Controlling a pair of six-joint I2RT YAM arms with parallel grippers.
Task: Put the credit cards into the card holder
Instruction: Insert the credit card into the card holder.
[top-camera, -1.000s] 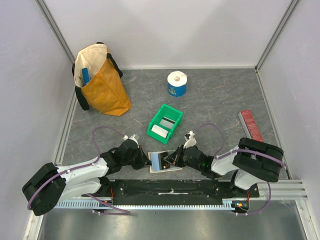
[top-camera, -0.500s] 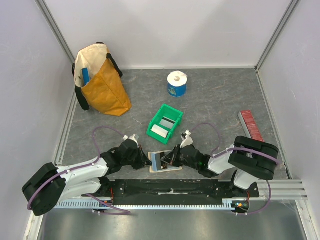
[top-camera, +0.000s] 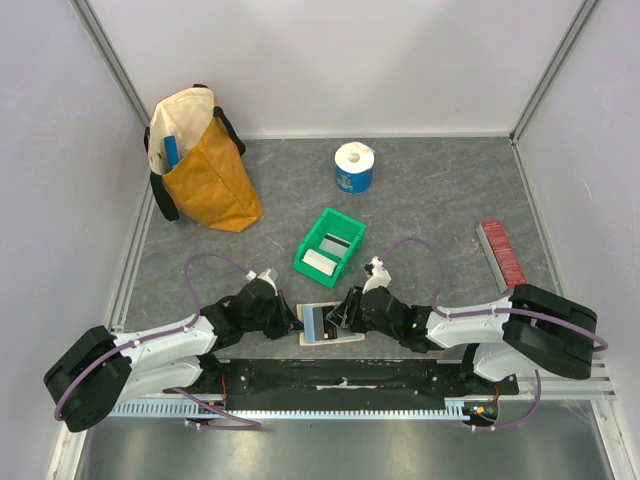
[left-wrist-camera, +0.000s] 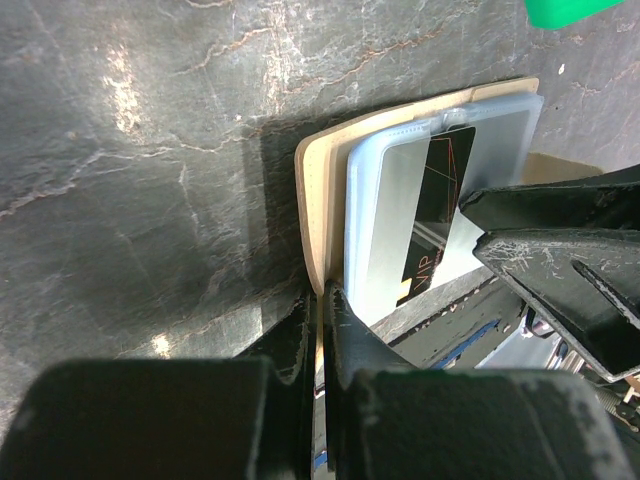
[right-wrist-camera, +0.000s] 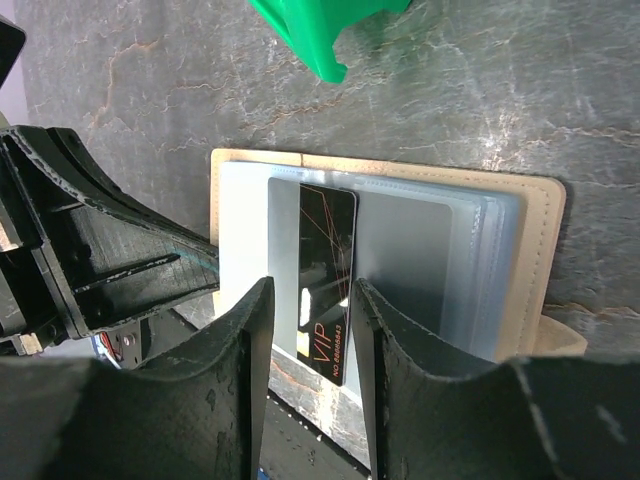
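So the biggest thing is the dark grey stone-look table (top-camera: 430, 200). At the far left sits a floppy yellow and cream fabric bag (top-camera: 205, 180) with black straps.

Roughly mid-table there's a green plastic bin (top-camera: 315, 277) with two pale flat cards (top-camera: 320, 262) lying inside it. Behind that is a white paper roll with a blue wrapper (top-camera: 353, 167), standing upright. A red ridged strip (top-camera: 502, 252) lies over by the right wall, well apart from everything else.

The tan leather-like card holder (right-wrist-camera: 545, 240) lies opened out flat at the near edge of the table, just in front of the bin and right between the two arms. Its clear, bluish plastic pockets face up.

The left gripper (left-wrist-camera: 320, 305) comes in low from the left. Its fingers are squeezed nearly together on the left edge of the holder's tan cover, pinning it.

The right gripper (right-wrist-camera: 312, 287) comes from the other side with its jaws spread. They straddle the near end of a black card with orange lines and "VIP" lettering (right-wrist-camera: 325, 250). That card lies on the clear pockets with its far end at the pocket. One finger looks right against the card's edge and the other has a small gap. I can't tell how far into the pocket the card actually is.
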